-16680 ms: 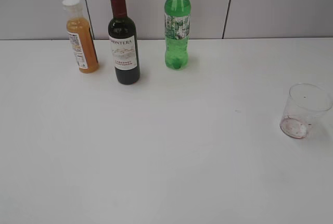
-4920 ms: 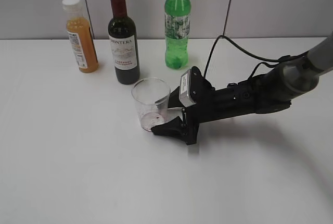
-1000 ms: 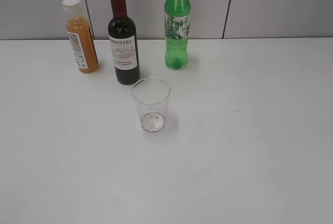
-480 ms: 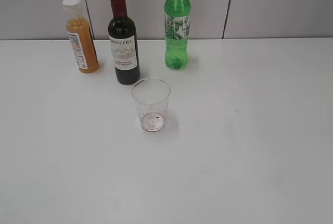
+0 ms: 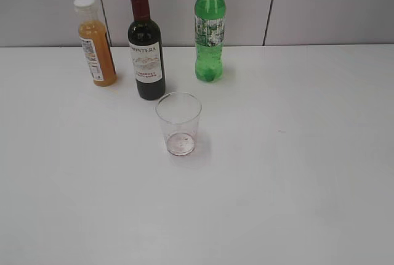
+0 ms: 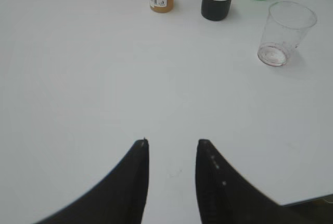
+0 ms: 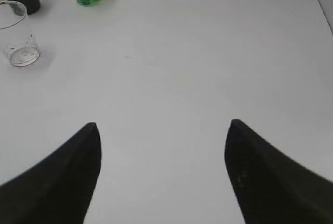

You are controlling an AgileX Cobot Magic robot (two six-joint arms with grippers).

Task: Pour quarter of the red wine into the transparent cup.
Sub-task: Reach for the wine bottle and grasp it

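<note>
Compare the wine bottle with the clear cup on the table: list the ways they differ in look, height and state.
The wine bottle is dark glass with a white label and maroon neck foil; the clear cup is see-through and unlabelled. The bottle is much taller than the cup. The bottle narrows to a closed top, while the cup is open-mouthed with only reddish residue at its base. Both stand upright on the white table, close together but apart, and no gripper holds either.

Bright even light, soft faint shadows, sharp focus.
</note>
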